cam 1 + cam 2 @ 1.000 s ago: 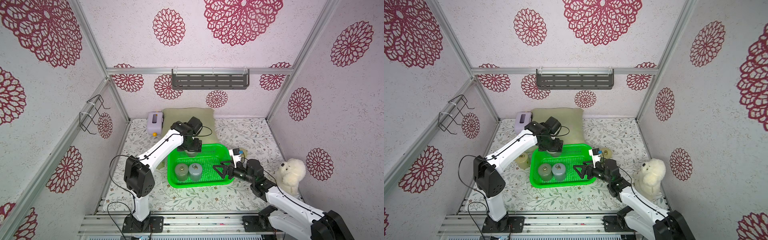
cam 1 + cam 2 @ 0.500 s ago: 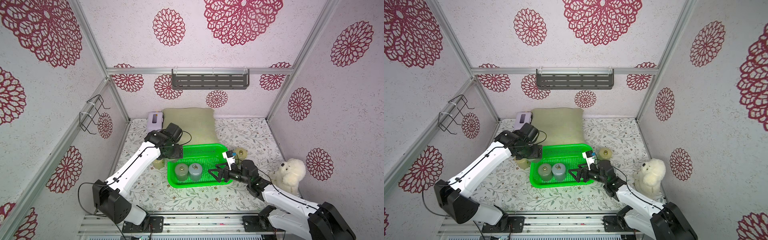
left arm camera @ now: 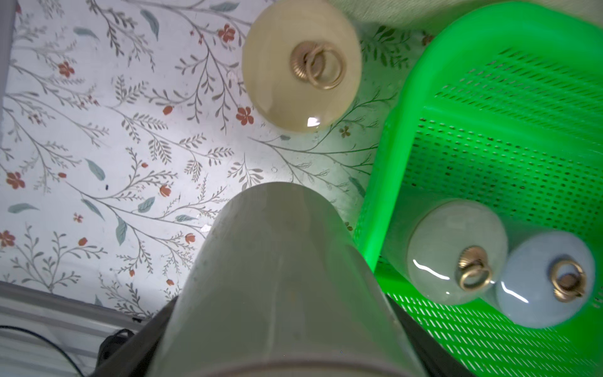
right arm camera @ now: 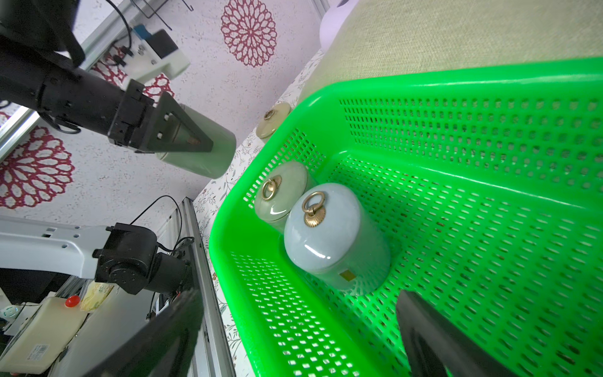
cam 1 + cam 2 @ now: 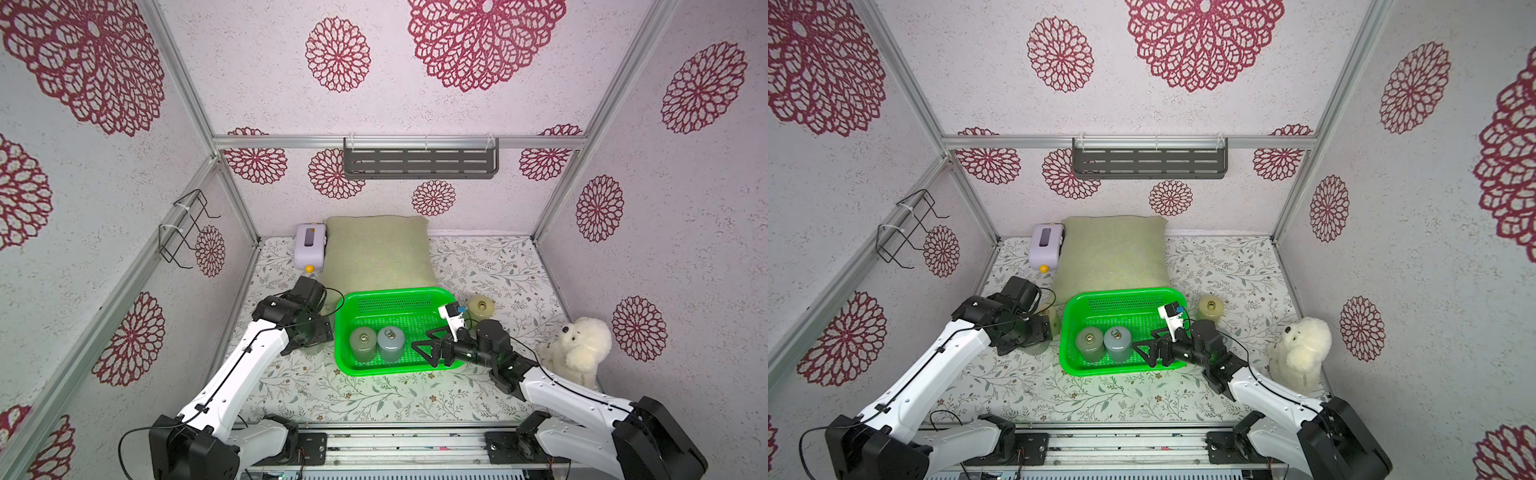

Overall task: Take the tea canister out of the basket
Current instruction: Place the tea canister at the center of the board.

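Note:
The green basket [image 5: 395, 294] [image 5: 1117, 293] sits mid-table in both top views. Two tea canisters stand in its near-left corner, a green one [image 5: 363, 343] [image 4: 280, 192] and a blue-grey one [image 5: 390, 340] [image 4: 336, 235]. My left gripper [image 5: 309, 337] [image 3: 277, 326] is shut on a third, grey-green canister [image 3: 277, 261] [image 4: 202, 153]. It holds it tilted above the table just left of the basket. My right gripper [image 5: 424, 354] [image 5: 1144, 354] [image 4: 293, 359] is open inside the basket's near-right part, pointing at the blue-grey canister with a gap between them.
A cream canister [image 5: 481, 306] stands right of the basket, another [image 3: 301, 65] left of it beyond my left gripper. A pillow [image 5: 376, 249] and lilac box [image 5: 309, 245] lie behind. A plush dog [image 5: 577, 349] sits at the right. Shelf [image 5: 419, 160] and wire rack [image 5: 187, 228] hang on the walls.
My left arm has swung from over the basket's far-left corner out to its left side and lowered, carrying the grey-green canister. My right gripper has moved left, further into the basket.

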Robot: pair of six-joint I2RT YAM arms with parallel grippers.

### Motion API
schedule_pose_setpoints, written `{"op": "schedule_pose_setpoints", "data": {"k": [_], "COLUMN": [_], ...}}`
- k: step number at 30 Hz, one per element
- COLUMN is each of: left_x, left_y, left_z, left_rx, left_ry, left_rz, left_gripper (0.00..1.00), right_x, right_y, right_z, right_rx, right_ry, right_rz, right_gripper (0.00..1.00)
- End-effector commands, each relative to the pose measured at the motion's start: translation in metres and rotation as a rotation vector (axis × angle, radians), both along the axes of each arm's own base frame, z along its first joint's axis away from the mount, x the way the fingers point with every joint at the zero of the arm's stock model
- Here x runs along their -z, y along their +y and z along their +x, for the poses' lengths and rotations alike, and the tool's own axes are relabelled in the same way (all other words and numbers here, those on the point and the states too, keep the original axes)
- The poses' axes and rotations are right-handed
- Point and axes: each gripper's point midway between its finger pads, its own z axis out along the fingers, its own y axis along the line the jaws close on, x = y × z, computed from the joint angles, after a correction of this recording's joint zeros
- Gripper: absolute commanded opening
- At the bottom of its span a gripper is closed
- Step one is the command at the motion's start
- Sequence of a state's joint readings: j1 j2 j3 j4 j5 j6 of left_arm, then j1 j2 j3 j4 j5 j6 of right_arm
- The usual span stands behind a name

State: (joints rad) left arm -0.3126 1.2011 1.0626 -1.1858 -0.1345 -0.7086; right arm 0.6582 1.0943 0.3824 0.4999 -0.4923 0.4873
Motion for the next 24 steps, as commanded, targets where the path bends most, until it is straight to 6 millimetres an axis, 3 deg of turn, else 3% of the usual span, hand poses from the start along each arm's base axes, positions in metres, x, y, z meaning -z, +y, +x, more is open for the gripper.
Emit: {"op": "schedule_pose_setpoints", "data": {"k": [1, 9, 24], "left_x": [0.009, 0.046, 0.088], "left_y": [-0.009, -0.012, -0.004], "left_z": [0.014, 0.022, 0.017], "left_rx": [-0.032, -0.030, -0.059], "left_ry": [-0.053, 0.029, 0.133], "left_rz": [-0.087, -0.107, -0.093], "left_gripper": [0.76, 0.76, 0.76], "right_x": [-0.019, -0.018, -0.015], "right_y": [0.006, 0.007, 0.008], "right_z": [0.007, 0.007, 0.009], "right_rx": [-0.004, -0.005, -0.002], "right_ry": [-0.075, -0.073, -0.064], "right_rz": [0.026, 0.022, 0.015], "right_gripper": [0.99, 0.99, 0.99]}}
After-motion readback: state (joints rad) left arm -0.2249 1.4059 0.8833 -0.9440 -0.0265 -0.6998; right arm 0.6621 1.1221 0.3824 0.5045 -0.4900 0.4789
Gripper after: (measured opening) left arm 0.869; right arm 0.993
